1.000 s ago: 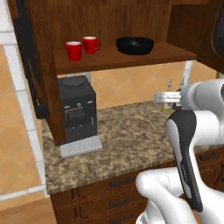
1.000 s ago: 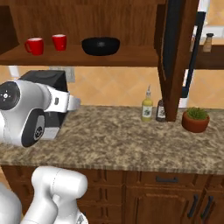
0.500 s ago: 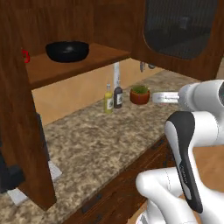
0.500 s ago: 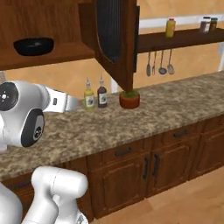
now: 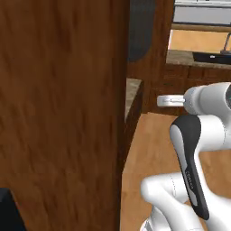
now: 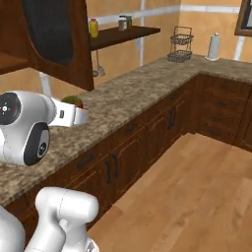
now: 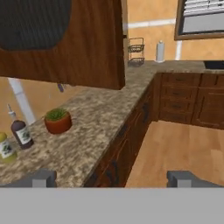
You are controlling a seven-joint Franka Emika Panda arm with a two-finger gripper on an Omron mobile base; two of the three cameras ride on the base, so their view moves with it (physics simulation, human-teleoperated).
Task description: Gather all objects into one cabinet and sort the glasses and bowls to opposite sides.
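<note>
Jaws: standing wide apart, gripping nothing.
Gripper (image 7: 112, 178): hanging over the counter (image 7: 94, 120) edge.
Cabinet door (image 7: 61, 41): hanging above, left of the jaws.

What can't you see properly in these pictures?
- Inside of the cabinet: in the left base view its brown door blocks the shelf, so any mugs or bowl there are hidden.
- Yellow-label bottle: cut off by the hand view's left edge.
- Potted plant: in the right base view the white arm covers most of it.
- Jars on the high shelf: too small to tell what they hold.
</note>
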